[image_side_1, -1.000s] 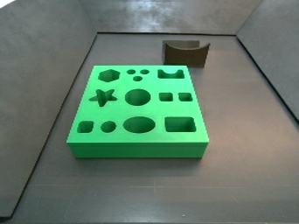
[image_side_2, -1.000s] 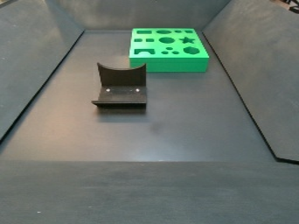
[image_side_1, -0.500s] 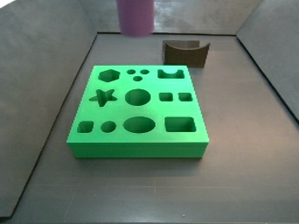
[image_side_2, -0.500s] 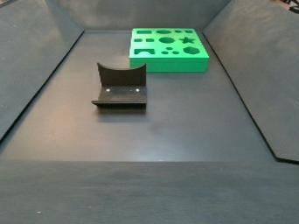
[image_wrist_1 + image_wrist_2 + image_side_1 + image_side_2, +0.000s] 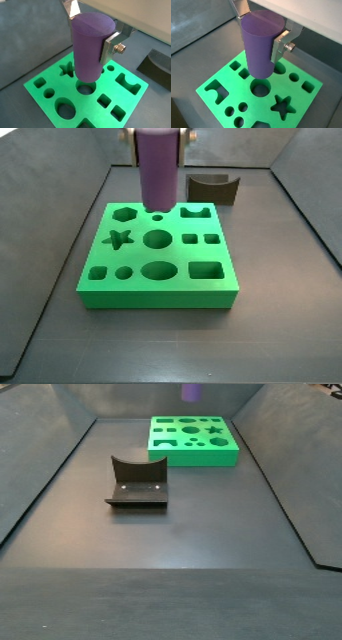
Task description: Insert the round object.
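My gripper [image 5: 91, 31] is shut on the round object [image 5: 89, 50], a tall matte purple cylinder held upright; both wrist views show it [image 5: 260, 47]. The silver fingers [image 5: 110, 46] press on its upper sides. It hangs above the green block [image 5: 45, 80], its lower end just over the middle round hole [image 5: 85, 89], also seen in the wrist view [image 5: 260, 89]. In a side view the cylinder [image 5: 159, 173] hangs below the gripper [image 5: 159, 134] over the block's [image 5: 160, 300] back half, clear of the hole [image 5: 158, 238]. Only its lower end [image 5: 193, 391] shows in a side view.
The green block [image 5: 195, 456] has star, square, oval and small round holes. The dark fixture [image 5: 211, 188] stands on the floor behind the block; it also shows in a side view [image 5: 138, 482] and a wrist view [image 5: 155, 64]. Grey walls enclose the floor.
The cylinder was out of view 1 s ago, showed at the top edge half a second ago, and has now come down towards the green block.
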